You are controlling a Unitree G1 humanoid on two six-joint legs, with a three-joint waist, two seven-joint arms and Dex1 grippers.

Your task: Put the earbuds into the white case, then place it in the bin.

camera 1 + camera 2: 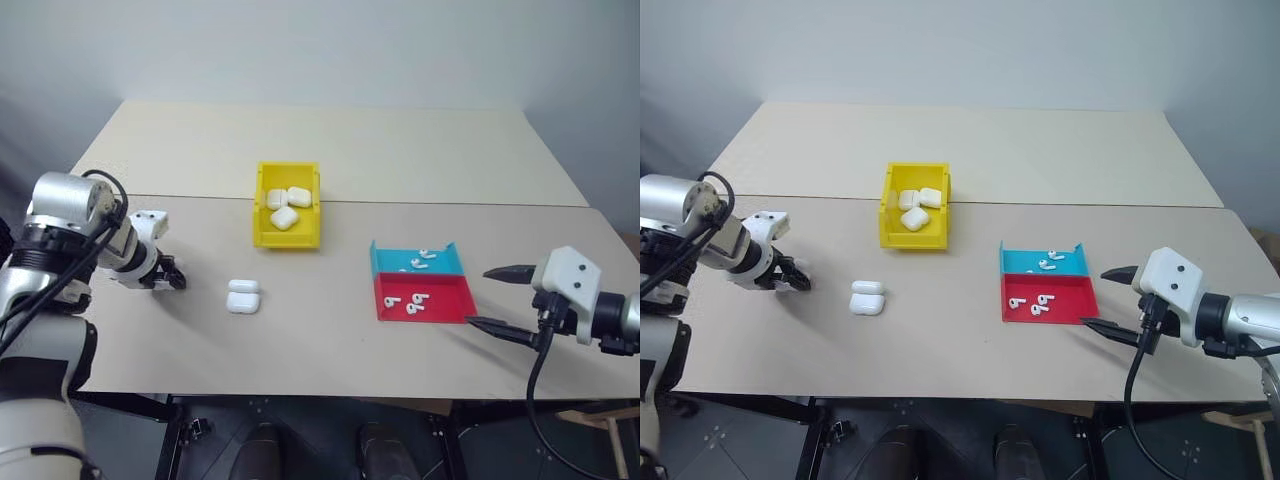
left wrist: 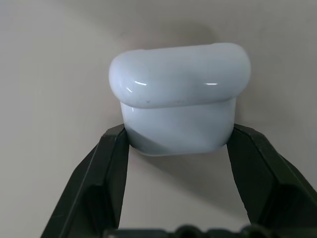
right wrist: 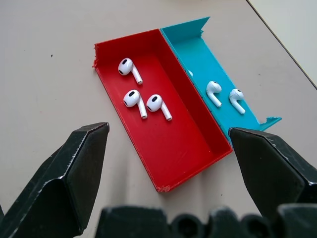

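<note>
My left gripper is shut on a glossy white case at the table's left side, one black finger pressing each side of its lower half. A second white case lies on the table between that gripper and the trays. The yellow bin stands behind it with three white cases inside. Three earbuds lie in the red tray, and more earbuds lie in the blue tray behind it. My right gripper hangs open just right of the trays, holding nothing.
The table's front edge runs close below both grippers. A seam crosses the tabletop beneath the bin. Bare tabletop lies between the loose case and the red tray.
</note>
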